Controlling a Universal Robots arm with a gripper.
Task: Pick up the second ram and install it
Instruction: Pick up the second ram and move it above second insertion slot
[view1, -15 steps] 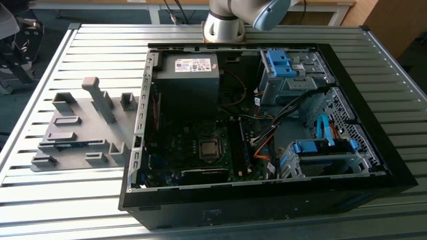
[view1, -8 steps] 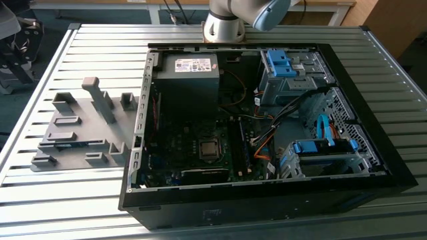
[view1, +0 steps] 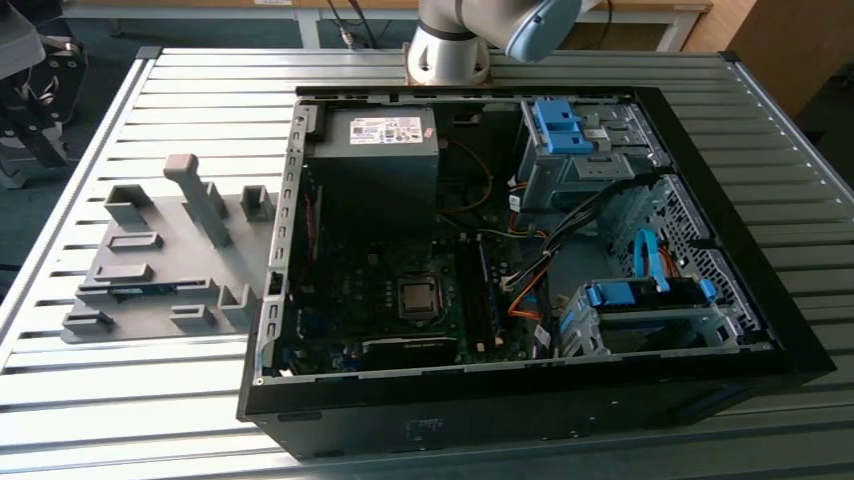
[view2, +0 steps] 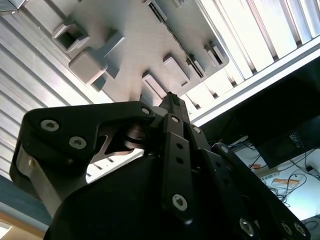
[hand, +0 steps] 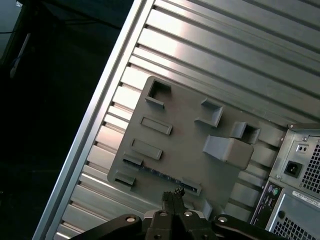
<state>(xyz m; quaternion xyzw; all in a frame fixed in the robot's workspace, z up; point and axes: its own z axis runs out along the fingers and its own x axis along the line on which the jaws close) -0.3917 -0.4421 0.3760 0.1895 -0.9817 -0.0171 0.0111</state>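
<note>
The second ram (hand: 161, 175) is a thin dark blue-green strip standing on edge in a slot of the grey holder plate (hand: 187, 132). The exterior view shows the second ram (view1: 140, 290) near the front of the holder plate (view1: 160, 265), to the left of the computer case. My gripper (hand: 172, 194) hangs well above the plate, its tips over the strip's end. Its fingers (view2: 170, 100) are pressed together with nothing between them. In the second wrist view the ram (view2: 176, 39) runs as a dark line across the plate.
The open black computer case (view1: 534, 400) lies on the slatted metal table (view1: 160, 420), with the motherboard (view1: 400, 300), power supply (view1: 380, 135) and blue drive brackets (view1: 641, 295) inside. Tall grey blocks (view1: 200, 195) rise from the holder plate. The arm's base (view1: 447, 45) stands behind the case.
</note>
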